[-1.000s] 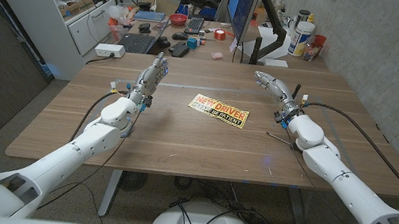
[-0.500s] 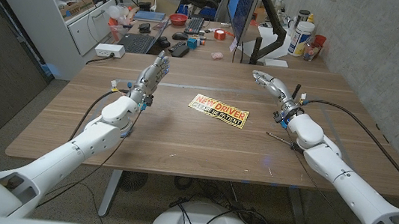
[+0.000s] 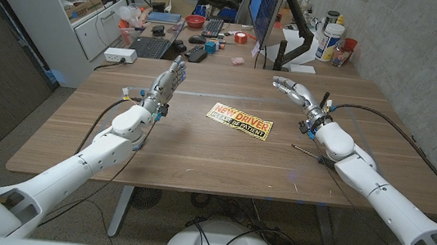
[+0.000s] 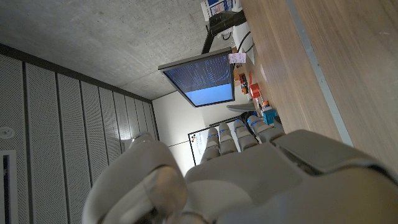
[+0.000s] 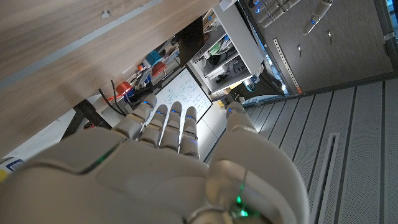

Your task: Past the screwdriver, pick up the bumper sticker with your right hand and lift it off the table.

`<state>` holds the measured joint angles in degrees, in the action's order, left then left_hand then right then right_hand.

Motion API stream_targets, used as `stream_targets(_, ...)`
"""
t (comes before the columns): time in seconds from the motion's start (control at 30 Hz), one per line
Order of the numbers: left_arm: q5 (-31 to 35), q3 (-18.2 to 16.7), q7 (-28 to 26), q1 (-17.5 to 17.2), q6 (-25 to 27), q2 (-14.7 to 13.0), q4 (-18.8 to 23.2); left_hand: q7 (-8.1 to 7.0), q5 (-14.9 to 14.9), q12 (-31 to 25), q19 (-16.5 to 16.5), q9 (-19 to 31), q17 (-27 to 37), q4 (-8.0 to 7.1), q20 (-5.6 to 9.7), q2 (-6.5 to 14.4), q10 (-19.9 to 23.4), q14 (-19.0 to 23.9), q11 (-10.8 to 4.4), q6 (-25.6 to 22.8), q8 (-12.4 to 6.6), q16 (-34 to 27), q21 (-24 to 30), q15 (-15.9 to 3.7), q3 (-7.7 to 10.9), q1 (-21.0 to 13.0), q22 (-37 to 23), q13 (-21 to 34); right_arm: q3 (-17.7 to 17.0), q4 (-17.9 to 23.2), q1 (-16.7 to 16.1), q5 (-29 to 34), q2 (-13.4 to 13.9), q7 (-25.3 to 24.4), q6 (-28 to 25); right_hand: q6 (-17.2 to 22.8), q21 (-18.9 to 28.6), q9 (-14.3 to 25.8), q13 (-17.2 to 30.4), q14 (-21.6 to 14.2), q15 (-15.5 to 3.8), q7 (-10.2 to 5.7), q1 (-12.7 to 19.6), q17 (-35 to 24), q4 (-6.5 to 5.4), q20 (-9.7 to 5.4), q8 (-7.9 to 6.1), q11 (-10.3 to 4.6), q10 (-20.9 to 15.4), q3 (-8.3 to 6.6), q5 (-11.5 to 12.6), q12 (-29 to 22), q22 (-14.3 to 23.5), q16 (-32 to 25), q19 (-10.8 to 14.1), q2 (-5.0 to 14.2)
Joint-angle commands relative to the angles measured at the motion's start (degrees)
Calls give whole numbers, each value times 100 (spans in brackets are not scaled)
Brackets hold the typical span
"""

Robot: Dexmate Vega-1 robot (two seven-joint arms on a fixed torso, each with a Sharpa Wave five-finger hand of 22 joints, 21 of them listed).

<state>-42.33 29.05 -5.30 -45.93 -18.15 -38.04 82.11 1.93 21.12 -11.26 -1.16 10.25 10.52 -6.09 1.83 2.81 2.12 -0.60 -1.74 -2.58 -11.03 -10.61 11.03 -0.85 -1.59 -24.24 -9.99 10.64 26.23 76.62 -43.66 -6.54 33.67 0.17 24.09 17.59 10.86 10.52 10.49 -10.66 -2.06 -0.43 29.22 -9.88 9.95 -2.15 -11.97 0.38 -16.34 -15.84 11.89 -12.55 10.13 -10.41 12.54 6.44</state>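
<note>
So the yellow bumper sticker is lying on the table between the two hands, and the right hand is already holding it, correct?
Not quite. The bumper sticker does lie on the table between the hands, but the right hand holds nothing: it is open, off to the sticker's side and apart from it. The head view shows this.

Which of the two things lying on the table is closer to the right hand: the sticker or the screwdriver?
The screwdriver, thin and dark, lies beside the right arm, nearer the right hand than the yellow bumper sticker.
</note>
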Motion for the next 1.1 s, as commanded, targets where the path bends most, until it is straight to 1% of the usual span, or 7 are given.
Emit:
stream_targets(0.03, 2, 90, -124, 5, -26, -48, 88, 13, -18, -33, 16, 32, 11, -21, 285, 29, 37, 16, -21, -52, -31, -27, 35, -16, -52, -44, -26, 21, 64, -55, 74, 384, 23, -134, 220, -6, 44, 32, 11, -53, 1, -58, 69, -8, 0, -55, 30, -40, -12, -57, 5, 7, 19, -21, 19, -29)
stream_targets(0.27, 18, 155, -194, 38, 35, -111, 196, 15, -20, -37, 19, 33, 12, -20, 286, 35, 47, 32, -17, -76, -39, -32, 37, -11, -59, -48, -26, 21, 123, -79, 140, 720, 65, -232, 331, -9, 48, 34, 12, -75, -12, -104, 118, -9, -5, -57, 37, -83, -8, -74, -4, 11, 20, -22, 27, -40)
stream_targets(0.5, 21, 221, -200, 94, 39, -145, 211, 10, -22, -37, 15, 33, 12, -19, 281, 40, 49, 28, -2, -75, -36, -30, 36, -10, -66, -51, -27, 21, 186, -105, 201, 1037, 92, -316, 379, 5, 50, 35, 12, -109, -25, -113, 151, -11, -12, -60, 35, -84, -14, -86, -9, 11, 21, -29, 32, -47)
stream_targets(0.63, -1, 242, -178, 121, 11, -156, 187, 15, -22, -35, 12, 34, 12, -19, 277, 42, 47, 27, -15, -79, -37, -29, 35, -7, -71, -53, -27, 21, 236, -120, 271, 1192, 100, -305, 371, 18, 52, 35, 12, -113, -31, -120, 176, -12, -16, -62, 34, -129, -10, -96, -13, 14, 21, -26, 36, -50)
stream_targets(0.83, -51, 275, -122, 152, -3, -187, 162, 13, -23, -37, 6, 34, 13, -18, 268, 46, 51, 34, -7, -83, -37, -31, 33, -2, -78, -57, -27, 22, 342, -88, 420, 1579, 137, -312, 325, 0, 54, 36, 13, -132, -55, -147, 212, -14, -25, -73, 46, -142, 1, -112, -18, 20, 22, -26, 40, -52)
stream_targets(1.0, -49, 298, -130, 160, -24, -235, 230, 22, -24, -39, 8, 34, 13, -17, 272, 49, 57, 32, -12, -85, -36, -30, 35, 4, -84, -59, -27, 22, 417, -78, 524, 1891, 182, -321, 317, -9, 54, 37, 13, -135, -67, -153, 227, -17, -33, -84, 51, -156, 9, -123, -20, 25, 23, -25, 40, -43)
stream_targets(1.1, -28, 316, -176, 160, -30, -268, 293, 17, -24, -40, 8, 34, 13, -16, 270, 51, 61, 35, 14, -87, -36, -31, 35, 3, -87, -61, -27, 22, 438, -89, 566, 2008, 188, -337, 325, -14, 55, 38, 13, -146, -83, -157, 239, -18, -38, -86, 54, -167, 1, -131, -21, 22, 23, -27, 41, -36)
